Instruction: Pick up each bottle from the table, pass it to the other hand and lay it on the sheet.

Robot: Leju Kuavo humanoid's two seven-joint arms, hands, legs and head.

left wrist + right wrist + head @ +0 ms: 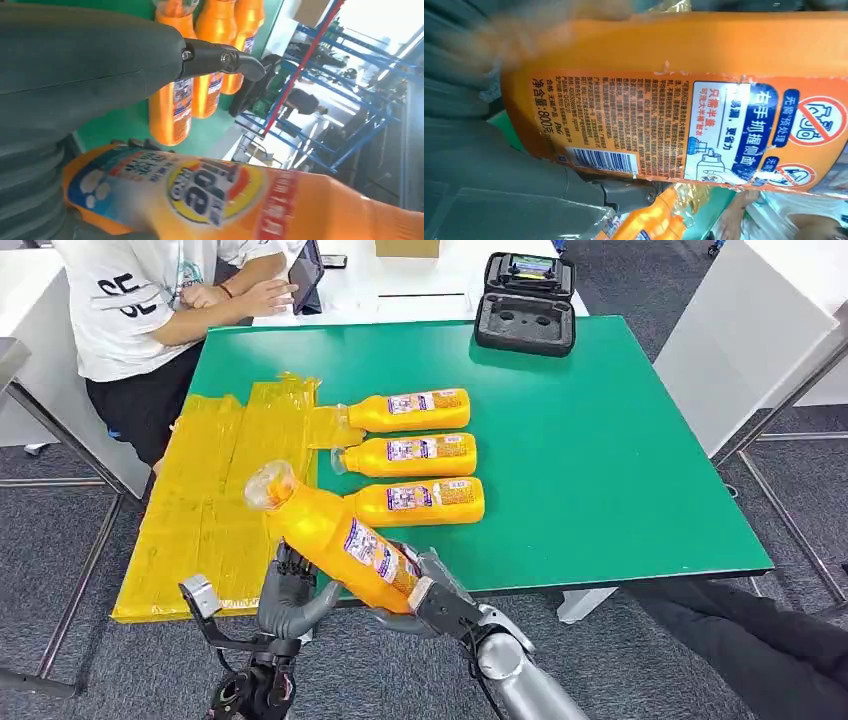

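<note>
An orange bottle [340, 540] hangs tilted over the table's near edge, its clear cap toward the yellow sheet [210, 490]. My right hand [430, 590] grips it at the base; its back label [674, 100] is close in the right wrist view. My left hand [290, 595] is raised right beside the bottle's middle, holding nothing. In the left wrist view the bottle [225, 195] lies just off the palm, and the thumb [220, 57] stands away from it. Three more orange bottles [410, 410] [410, 454] [420, 501] lie side by side on the green table [600, 440], caps toward the sheet.
A person [150, 300] in a white shirt sits at the table's far left corner, beside the sheet. A black open case [525, 305] stands at the far edge. White tables flank the green one on both sides.
</note>
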